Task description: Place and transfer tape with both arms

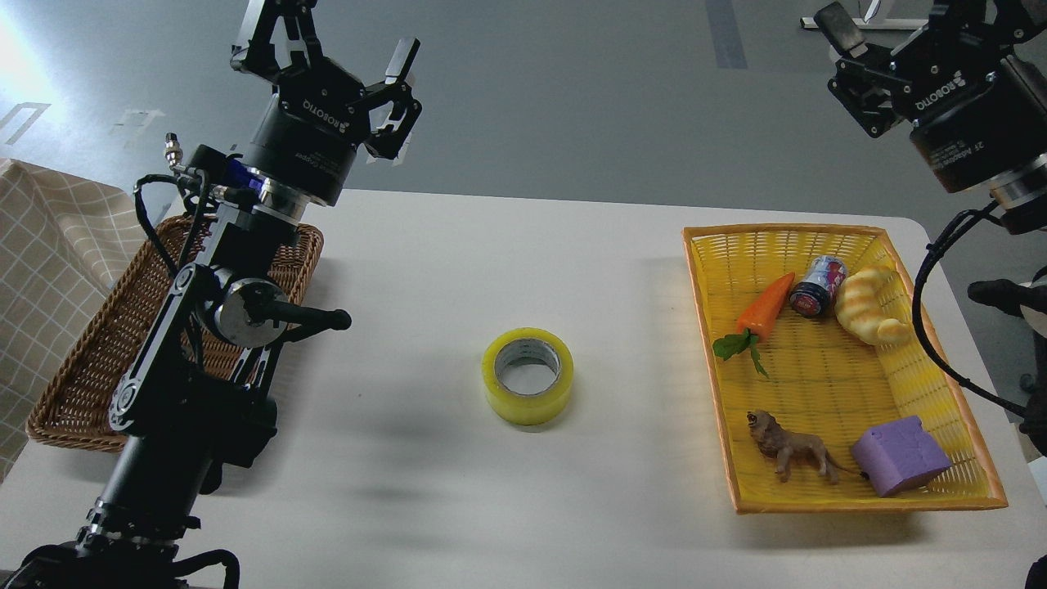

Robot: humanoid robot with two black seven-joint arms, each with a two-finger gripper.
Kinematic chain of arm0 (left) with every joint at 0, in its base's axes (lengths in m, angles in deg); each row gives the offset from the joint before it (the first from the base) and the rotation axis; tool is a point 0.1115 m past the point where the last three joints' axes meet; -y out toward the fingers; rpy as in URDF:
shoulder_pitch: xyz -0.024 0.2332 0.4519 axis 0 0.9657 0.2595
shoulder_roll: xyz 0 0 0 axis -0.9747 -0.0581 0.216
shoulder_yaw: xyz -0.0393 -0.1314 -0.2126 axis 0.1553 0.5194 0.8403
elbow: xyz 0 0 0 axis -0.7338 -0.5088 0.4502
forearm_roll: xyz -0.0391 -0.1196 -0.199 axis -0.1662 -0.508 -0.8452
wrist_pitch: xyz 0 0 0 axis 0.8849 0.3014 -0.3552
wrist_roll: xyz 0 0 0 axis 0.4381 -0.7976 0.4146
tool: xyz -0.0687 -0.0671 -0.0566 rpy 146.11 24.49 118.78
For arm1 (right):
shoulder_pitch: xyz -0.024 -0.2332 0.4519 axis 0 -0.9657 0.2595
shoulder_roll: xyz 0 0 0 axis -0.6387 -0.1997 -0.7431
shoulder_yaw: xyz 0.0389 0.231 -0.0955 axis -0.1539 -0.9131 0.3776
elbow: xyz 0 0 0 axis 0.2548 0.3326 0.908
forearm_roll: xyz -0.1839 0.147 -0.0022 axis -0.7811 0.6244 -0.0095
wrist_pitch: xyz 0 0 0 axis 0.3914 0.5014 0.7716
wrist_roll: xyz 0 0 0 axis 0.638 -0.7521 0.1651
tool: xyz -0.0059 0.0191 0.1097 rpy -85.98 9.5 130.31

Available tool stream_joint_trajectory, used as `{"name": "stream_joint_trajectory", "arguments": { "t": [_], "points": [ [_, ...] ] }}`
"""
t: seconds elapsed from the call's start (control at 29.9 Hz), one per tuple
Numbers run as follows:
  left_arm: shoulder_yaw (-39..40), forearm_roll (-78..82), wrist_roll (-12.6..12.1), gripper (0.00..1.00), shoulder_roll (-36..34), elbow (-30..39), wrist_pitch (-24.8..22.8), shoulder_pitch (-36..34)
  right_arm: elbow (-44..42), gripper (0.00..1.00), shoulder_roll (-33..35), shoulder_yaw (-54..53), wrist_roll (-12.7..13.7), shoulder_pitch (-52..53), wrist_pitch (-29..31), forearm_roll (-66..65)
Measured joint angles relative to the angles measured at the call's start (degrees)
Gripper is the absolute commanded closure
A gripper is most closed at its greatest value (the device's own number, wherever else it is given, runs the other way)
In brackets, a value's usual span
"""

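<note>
White tabletop (425, 270) against a grey floor, lit from the upper left. Tape (527, 375) lies flat on the table near the centre, core hole facing up, so its axis is vertical and the roll has no long side to favour; touching nothing, nothing around it.

Left of it, well apart: brown wicker basket (74, 393), partly hidden by the left arm. Right of it, well apart: yellow basket (941, 393) holding a carrot (765, 307), a small can (818, 286), a croissant (871, 307), a lion figure (793, 446) and a purple block (900, 454).

Left gripper (348, 57) is raised above the table's far left edge, fingers spread, holding nothing. Tape sits toward the viewer and to the right of those fingers, and lower down. Right gripper (855, 69) is up in the far right corner beyond the yellow basket; fingers look parted and empty, though one is partly cut off by the frame.

Judgement: tape lies roughly between the two arms, slightly nearer the left one. Neither is over it yet. Whichever goes has to come down from above; pinching across the wall, one finger in the core, looks the likely grip.
</note>
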Motion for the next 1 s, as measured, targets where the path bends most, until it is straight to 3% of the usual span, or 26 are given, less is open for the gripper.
{"name": "stream_joint_trajectory", "arguments": {
  "t": [0.33,1.0],
  "points": [
    [-0.5,0.0,-0.3,0.01,2.7,0.0,0.0,1.2,-2.1,0.00,1.9,-6.0,-0.1,-1.1,0.0,3.5],
    [-0.1,0.1,-0.6,0.01,2.3,0.2,-1.0,2.0,-4.7,0.00,-0.2,-6.2,0.7,-1.5,0.0,7.2]
  ]
}}
